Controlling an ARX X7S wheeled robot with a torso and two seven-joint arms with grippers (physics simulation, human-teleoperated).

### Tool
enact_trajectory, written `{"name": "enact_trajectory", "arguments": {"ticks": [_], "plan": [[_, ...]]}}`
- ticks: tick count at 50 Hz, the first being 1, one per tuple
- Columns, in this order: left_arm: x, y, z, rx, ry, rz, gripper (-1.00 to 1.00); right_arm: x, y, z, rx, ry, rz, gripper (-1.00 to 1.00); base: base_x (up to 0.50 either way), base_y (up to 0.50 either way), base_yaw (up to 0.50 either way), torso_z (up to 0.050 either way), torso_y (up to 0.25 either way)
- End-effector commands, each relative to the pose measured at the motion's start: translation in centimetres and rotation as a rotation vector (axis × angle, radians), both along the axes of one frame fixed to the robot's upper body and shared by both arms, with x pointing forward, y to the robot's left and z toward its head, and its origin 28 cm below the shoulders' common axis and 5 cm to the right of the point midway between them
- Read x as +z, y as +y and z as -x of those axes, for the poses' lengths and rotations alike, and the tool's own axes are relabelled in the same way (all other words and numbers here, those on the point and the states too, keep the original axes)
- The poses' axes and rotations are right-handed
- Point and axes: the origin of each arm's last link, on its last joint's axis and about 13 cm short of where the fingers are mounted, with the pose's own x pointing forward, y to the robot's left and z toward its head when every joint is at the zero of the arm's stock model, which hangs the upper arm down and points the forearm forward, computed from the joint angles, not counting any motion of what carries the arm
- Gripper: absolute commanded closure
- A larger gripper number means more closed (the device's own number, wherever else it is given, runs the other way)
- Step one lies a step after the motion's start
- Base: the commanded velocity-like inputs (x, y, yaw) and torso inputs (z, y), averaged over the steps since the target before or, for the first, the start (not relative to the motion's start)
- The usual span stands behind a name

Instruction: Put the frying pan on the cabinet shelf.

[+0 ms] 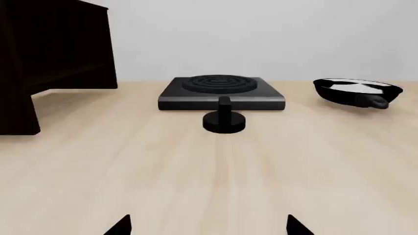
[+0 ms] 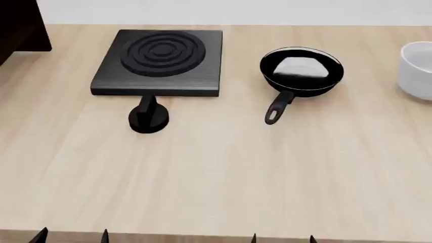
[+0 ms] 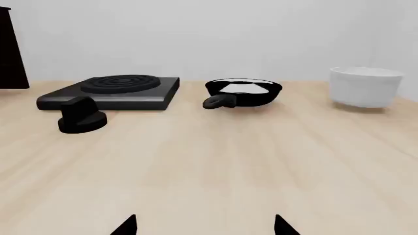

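Small round black frying pan [image 2: 301, 71] with glossy pale grey inside sits on the light wooden tabletop [image 2: 223, 172], just right of the square black hob plate [image 2: 161, 62], straight handle toward the robot. Round black knob [image 2: 147, 117] just before the hob. White bowl [image 2: 417, 70] far right. Dark cabinet [image 1: 49, 58] at far left. Left gripper [image 1: 209, 226] and right gripper [image 3: 204, 226] spread wide, holding nothing, well short of the pan.

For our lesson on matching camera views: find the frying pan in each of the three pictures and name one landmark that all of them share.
Head view: frying pan right of centre, handle towards the camera.
Left wrist view: far right, on the table.
Right wrist view: centre, left of the white bowl.
Shared landmark: the square black hob plate, beside the pan in every view.
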Motion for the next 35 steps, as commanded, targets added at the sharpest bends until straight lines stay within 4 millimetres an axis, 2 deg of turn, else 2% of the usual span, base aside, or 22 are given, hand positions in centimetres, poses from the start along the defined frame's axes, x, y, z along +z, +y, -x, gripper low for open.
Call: {"name": "enact_trajectory", "arguments": {"ticks": [1,12,22,35], "plan": [[0.0,0.01,0.0,-0.011,0.0,0.0,-1.0,0.0,0.03,0.0,0.0,0.0,0.0,-1.0,0.0,0.0,0.0,0.0,0.0],[-0.3,0.01,-0.16,-0.01,0.018,-0.018,-1.0,0.27,0.08,-0.05,-0.002,-0.006,0.018,-1.0,0.0,0.0,0.0,0.0,0.0],[0.35,-0.02,0.32,-0.049,-0.026,-0.009,-1.0,0.35,0.04,0.01,-0.009,-0.008,0.016,-1.0,0.0,0.0,0.0,0.002,0.0],[0.2,0.01,0.29,-0.045,-0.027,-0.015,-1.0,0.75,0.15,0.25,-0.006,-0.006,0.017,-1.0,0.0,0.0,0.0,0.049,0.0]]}}
